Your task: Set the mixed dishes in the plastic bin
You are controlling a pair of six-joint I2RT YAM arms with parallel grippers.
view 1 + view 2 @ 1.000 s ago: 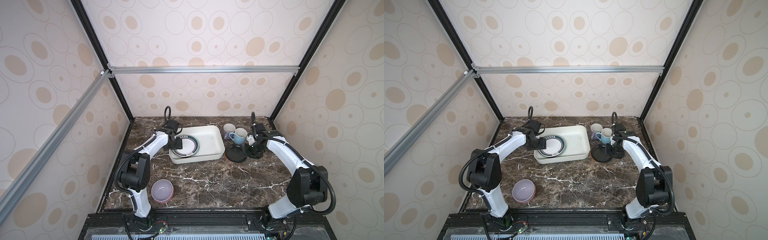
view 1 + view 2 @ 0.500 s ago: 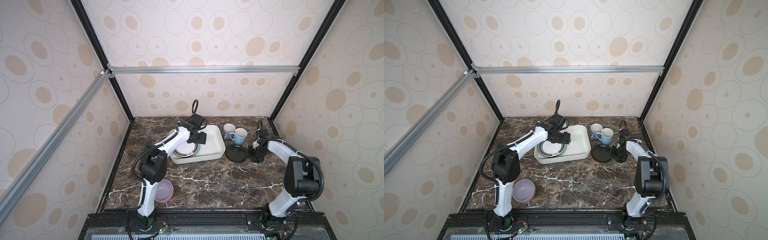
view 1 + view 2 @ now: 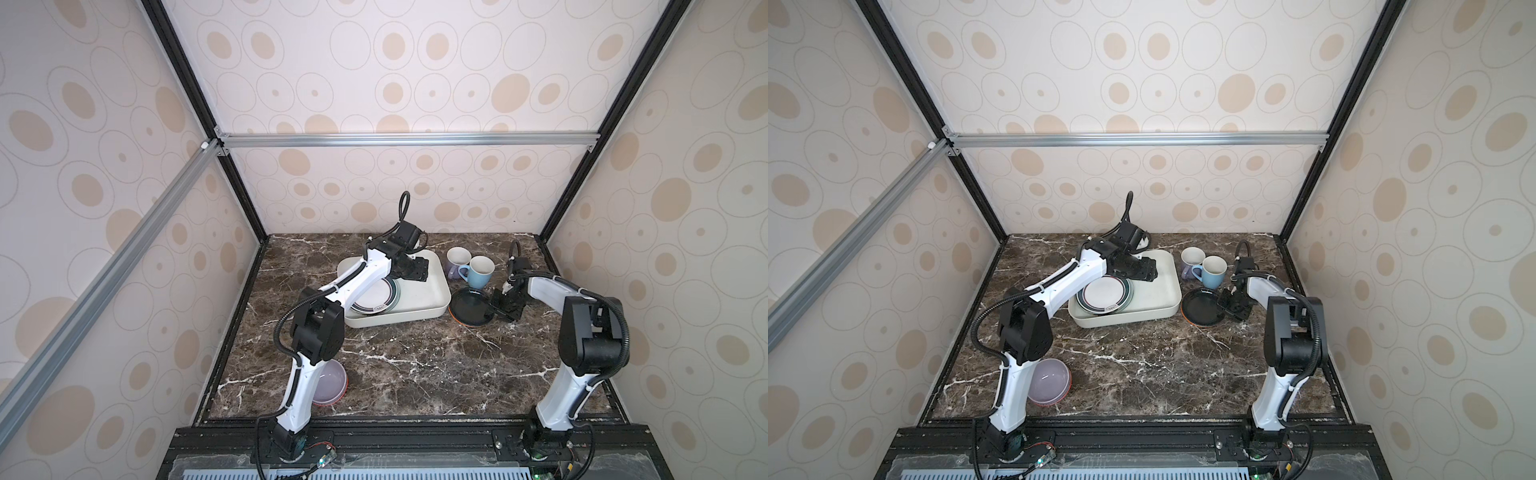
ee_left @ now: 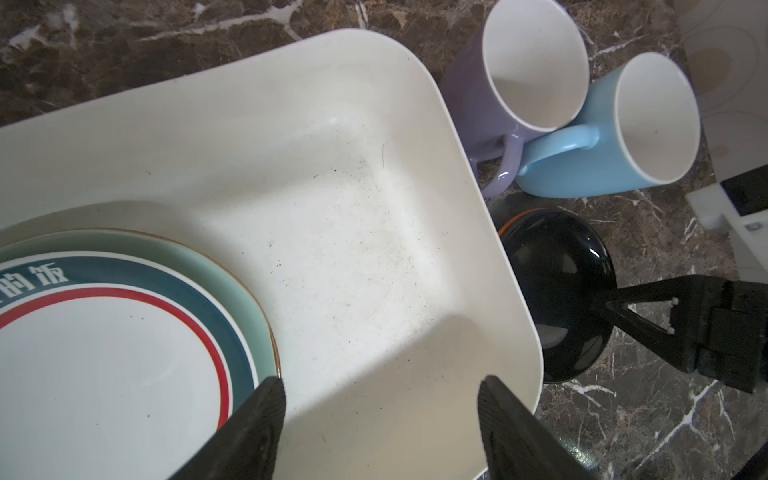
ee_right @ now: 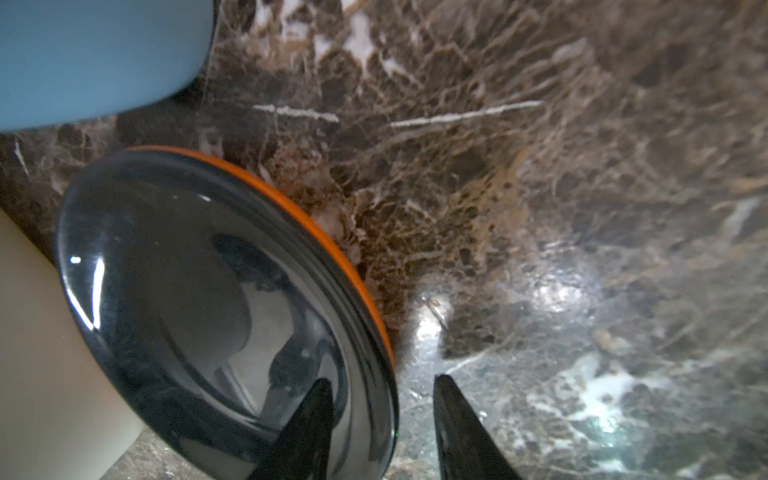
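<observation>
The right gripper (image 5: 382, 378) has narrowed astride the rim of the black plate (image 5: 187, 291) without pinching it yet. The plate lies beside the bin (image 4: 332, 83), so its lift looks imminent. The left gripper (image 4: 380, 379) has swung over the bin, open and empty.

Dark veined marble tabletop (image 3: 415, 365), dishes spread over it.
Bears plastic bin (image 3: 395, 321) at 12 o'clock, lavender mug (image 3: 455, 262) and blue mug (image 3: 478, 272) at 1, plate stack (image 3: 471, 311) at 2, lavender bowl (image 3: 328, 380) at 7.
</observation>
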